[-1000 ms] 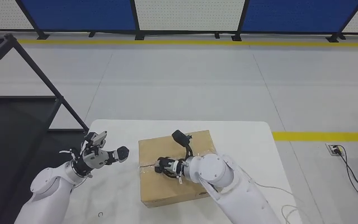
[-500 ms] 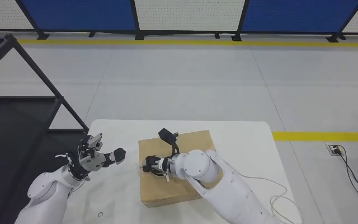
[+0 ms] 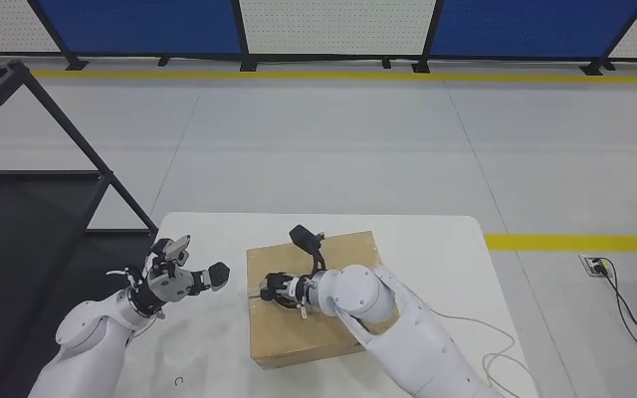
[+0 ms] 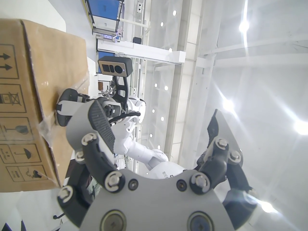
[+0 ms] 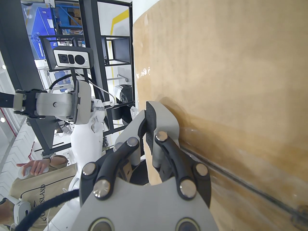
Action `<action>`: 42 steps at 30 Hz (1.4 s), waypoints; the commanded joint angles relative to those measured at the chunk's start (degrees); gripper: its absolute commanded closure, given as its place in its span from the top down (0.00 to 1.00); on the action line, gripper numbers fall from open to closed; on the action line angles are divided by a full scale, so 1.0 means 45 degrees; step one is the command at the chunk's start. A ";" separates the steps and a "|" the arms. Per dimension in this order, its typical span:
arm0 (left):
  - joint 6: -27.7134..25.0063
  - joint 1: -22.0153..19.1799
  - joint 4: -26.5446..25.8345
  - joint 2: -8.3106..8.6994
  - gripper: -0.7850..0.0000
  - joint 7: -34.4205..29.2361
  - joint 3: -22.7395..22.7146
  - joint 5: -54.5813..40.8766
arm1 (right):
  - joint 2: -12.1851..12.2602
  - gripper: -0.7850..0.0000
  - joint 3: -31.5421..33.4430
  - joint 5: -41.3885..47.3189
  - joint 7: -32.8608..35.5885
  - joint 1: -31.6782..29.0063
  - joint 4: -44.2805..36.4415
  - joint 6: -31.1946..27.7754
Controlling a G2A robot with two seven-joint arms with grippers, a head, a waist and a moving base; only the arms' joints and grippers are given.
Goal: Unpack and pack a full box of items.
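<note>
Brown cardboard box [image 3: 309, 308] — closed, taped, mid-table

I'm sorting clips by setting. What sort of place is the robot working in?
Probably a large industrial hall or robot lab, not a home: blue partition panels fence off the work area, a yellow floor line marks out zones, and a high ceiling carries rows of bright lamps.
</note>
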 commanded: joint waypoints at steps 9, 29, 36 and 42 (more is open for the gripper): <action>0.0262 -0.0247 -0.0069 -0.0042 1.00 -0.0059 0.0298 0.0275 | 0.0597 0.00 0.1521 -0.0941 0.0147 -0.1349 -0.1443 0.0475; 0.0859 -0.0967 0.1014 0.0045 1.00 -0.0997 0.1436 0.2930 | 0.1515 0.00 0.4561 -0.1450 0.0321 -0.4052 -0.4179 0.0347; 0.0739 -0.1167 0.1483 0.0052 1.00 -0.1387 0.1486 0.2859 | 0.1668 0.00 0.5182 -0.1301 0.0190 -0.4497 -0.4423 0.0382; 0.0485 -0.1230 0.1443 0.0042 1.00 -0.1493 0.1357 0.2374 | 0.1768 0.00 0.5542 -0.1218 0.0017 -0.4712 -0.4333 0.0507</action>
